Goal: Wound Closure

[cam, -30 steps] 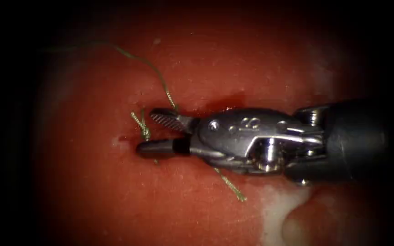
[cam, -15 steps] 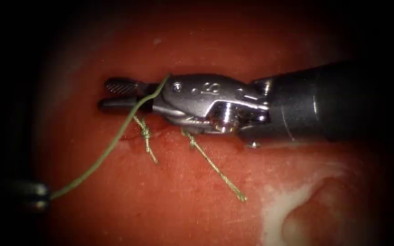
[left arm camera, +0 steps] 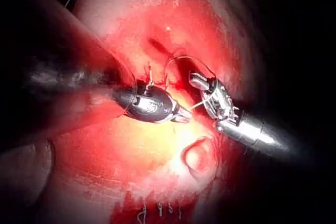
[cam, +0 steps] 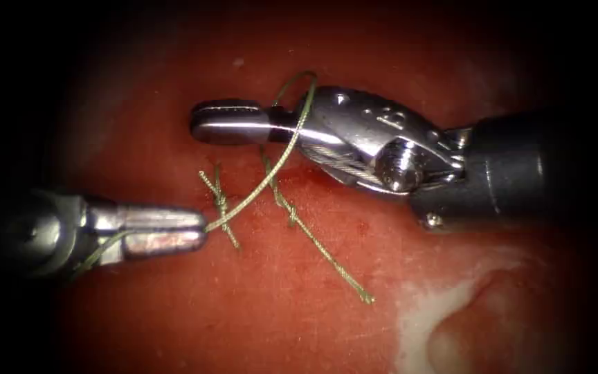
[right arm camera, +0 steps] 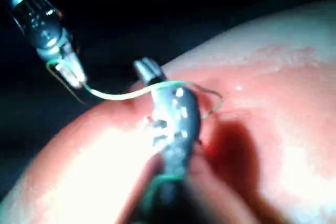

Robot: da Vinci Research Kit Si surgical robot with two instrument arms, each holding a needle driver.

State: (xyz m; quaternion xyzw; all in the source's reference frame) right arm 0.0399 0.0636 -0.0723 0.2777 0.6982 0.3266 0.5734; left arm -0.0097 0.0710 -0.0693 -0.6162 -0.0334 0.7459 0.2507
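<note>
My left tool (cam: 202,230) comes in from the left, its jaws shut on the green thread (cam: 257,190) just left of the stitches. From there the thread rises to the right and loops over the neck of my right tool (cam: 196,122), behind its jaws. Those jaws lie shut above the cut (cam: 313,176) and hold nothing. In the left wrist view the left tool (left arm camera: 184,116) faces the right tool (left arm camera: 197,81) across the cut. The right wrist view has the thread (right arm camera: 121,94) stretched from the left tool (right arm camera: 73,77) over the right tool (right arm camera: 144,69).
Two tied stitches cross the cut: a short one (cam: 220,204) and one (cam: 288,208) with a long cut end (cam: 365,299) trailing down to the right. Red fluid wets the tissue (cam: 174,312). A pale fatty patch (cam: 437,318) lies lower right.
The right tool has lifted up and to the right off the cut. The left tool came in from the left holding the thread, which now wraps over the right tool.
</note>
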